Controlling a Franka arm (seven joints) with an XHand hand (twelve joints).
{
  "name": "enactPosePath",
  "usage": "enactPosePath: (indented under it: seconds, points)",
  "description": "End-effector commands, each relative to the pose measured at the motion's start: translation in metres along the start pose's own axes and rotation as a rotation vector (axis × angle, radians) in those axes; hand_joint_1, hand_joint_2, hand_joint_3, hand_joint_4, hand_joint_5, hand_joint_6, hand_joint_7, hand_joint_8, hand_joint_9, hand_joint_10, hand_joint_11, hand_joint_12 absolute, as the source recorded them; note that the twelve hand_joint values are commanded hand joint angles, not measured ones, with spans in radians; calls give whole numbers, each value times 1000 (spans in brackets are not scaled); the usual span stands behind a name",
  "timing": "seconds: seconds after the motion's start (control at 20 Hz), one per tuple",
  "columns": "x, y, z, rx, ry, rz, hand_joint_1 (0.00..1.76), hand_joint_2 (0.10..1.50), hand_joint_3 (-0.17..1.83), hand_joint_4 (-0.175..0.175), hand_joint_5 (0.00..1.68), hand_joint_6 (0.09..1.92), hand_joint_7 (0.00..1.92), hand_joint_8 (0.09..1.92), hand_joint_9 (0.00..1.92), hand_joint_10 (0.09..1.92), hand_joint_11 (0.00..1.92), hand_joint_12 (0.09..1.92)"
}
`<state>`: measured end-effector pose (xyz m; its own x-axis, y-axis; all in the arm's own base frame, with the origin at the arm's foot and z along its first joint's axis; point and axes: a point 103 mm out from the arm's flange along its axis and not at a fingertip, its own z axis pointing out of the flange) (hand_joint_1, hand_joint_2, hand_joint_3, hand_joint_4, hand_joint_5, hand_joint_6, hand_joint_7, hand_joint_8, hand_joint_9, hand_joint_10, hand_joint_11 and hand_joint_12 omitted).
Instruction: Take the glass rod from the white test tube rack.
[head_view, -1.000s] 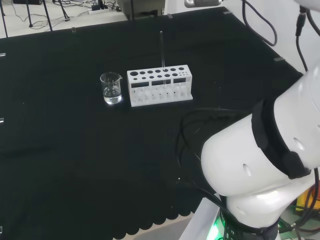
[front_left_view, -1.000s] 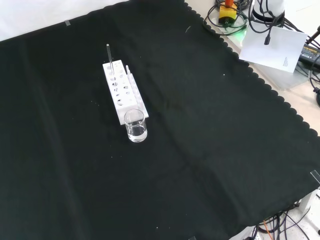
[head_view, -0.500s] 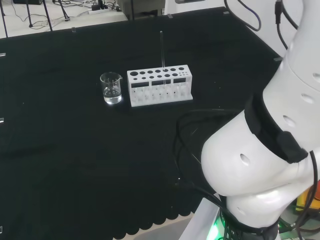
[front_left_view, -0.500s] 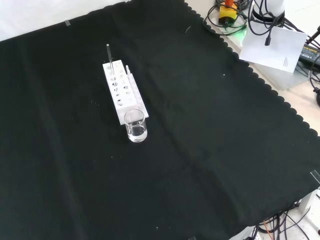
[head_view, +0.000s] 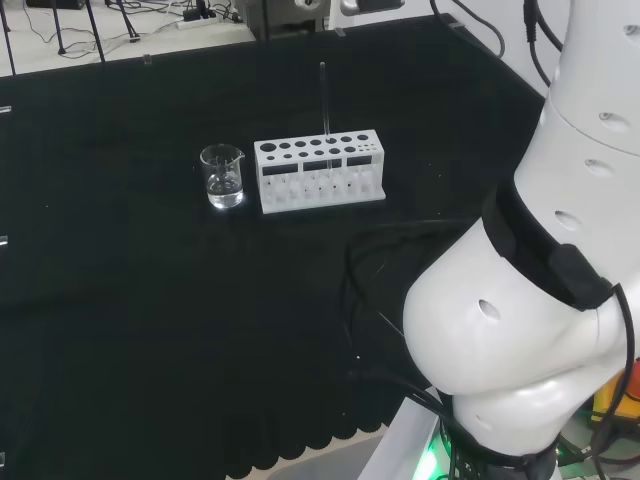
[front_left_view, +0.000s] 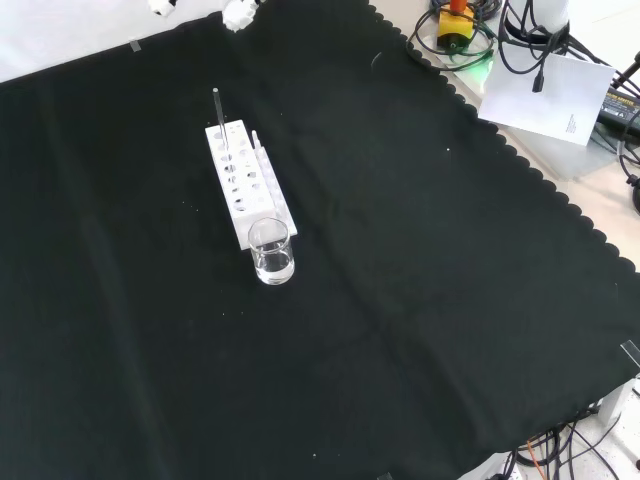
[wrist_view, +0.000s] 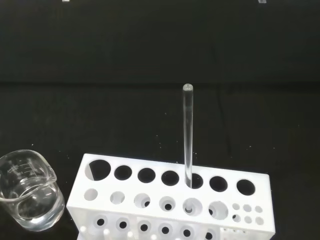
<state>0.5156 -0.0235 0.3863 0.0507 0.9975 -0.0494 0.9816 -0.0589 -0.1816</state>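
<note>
the glass rod (wrist_view: 188, 135) stood upright in a back-row hole of the white test tube rack (head_view: 318, 171), beside a beaker (head_view: 222, 177). the hand (front_left_view: 240, 12) showed only as white tips at the front view's top edge, well apart from the rod; whether its fingers were apart or together, i could not tell. it would do best to pinch the rod high and lift straight up, so the rack stayed put.

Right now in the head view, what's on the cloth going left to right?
Beaker → white test tube rack, with the glass rod standing upright in it → the arm's own white links.

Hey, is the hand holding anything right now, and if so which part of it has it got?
Nothing is held. The glass rod stands upright in the white test tube rack, with the hand well apart from it.
</note>
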Motion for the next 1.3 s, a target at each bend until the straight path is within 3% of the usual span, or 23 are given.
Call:
enactPosePath:
  seconds: [0.05,0.15,0.2,0.55,1.05,1.1,1.2,1.3]
  points:
    - [1,31,21,35,4,30,616,1265,-175,-175,69,87,0,328,0,448,0,560]
    - [1,36,28,34,-6,17,614,1267,-175,-175,69,87,0,336,0,452,0,562]
    - [1,39,31,63,-41,68,613,1267,-175,-175,69,87,0,338,0,453,0,563]
    - [-4,51,47,48,19,31,611,1268,-175,-175,69,87,0,361,0,470,0,571]
    - [-15,37,70,73,25,-16,608,1270,-175,-175,76,87,0,480,0,595,0,836]
    - [-28,32,77,70,44,-29,608,1271,-175,-175,76,87,0,491,0,605,0,848]
    - [-22,34,81,110,-12,72,607,1271,-175,-175,78,87,0,508,0,619,0,861]
    - [-11,36,82,125,-30,73,606,1271,-175,-175,79,87,0,541,0,640,0,882]
